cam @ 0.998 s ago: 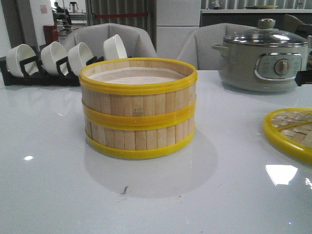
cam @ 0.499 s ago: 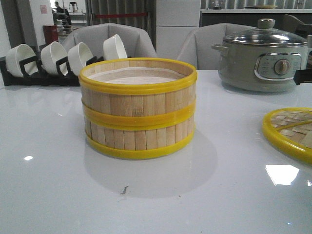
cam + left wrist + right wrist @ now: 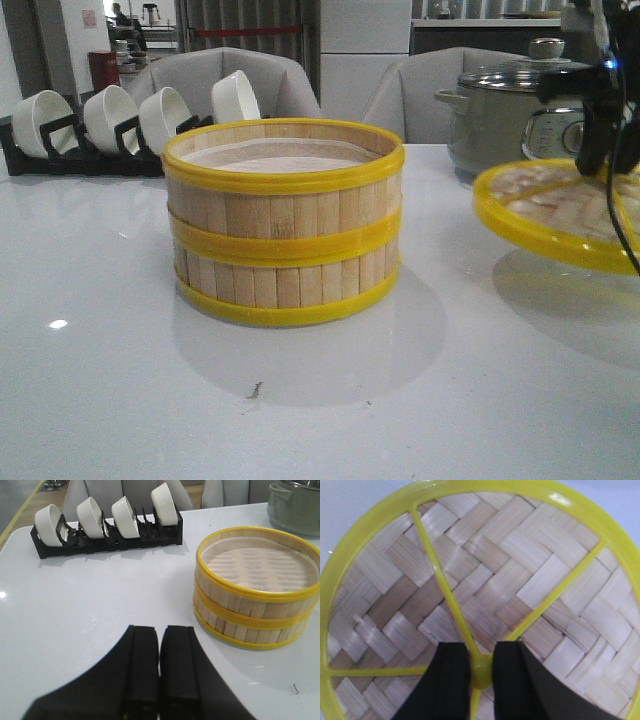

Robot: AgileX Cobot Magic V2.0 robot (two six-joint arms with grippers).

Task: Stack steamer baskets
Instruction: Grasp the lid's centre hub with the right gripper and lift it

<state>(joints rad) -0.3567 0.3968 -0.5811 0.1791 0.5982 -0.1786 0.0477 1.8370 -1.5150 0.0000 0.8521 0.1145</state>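
Observation:
Two steamer baskets stand stacked in the middle of the table, the upper basket [image 3: 284,190] squarely on the lower basket [image 3: 285,282]; the stack [image 3: 257,587] also shows in the left wrist view. A round woven bamboo lid [image 3: 550,205] with a yellow rim hangs tilted above the table at the right. My right gripper [image 3: 481,652] is shut on the lid's yellow centre knob [image 3: 481,674]; it shows as a dark shape [image 3: 598,150] in the front view. My left gripper [image 3: 159,628] is shut and empty, high above the table, apart from the stack.
A grey electric pot [image 3: 505,125] with a glass cover stands at the back right, behind the lid. A black rack [image 3: 100,150] with several white bowls sits at the back left. Chairs stand beyond the table's far edge.
The lid lay flat on the table at the right edge; now it is lifted, tilted and shifted left. The right arm has come into the front view.

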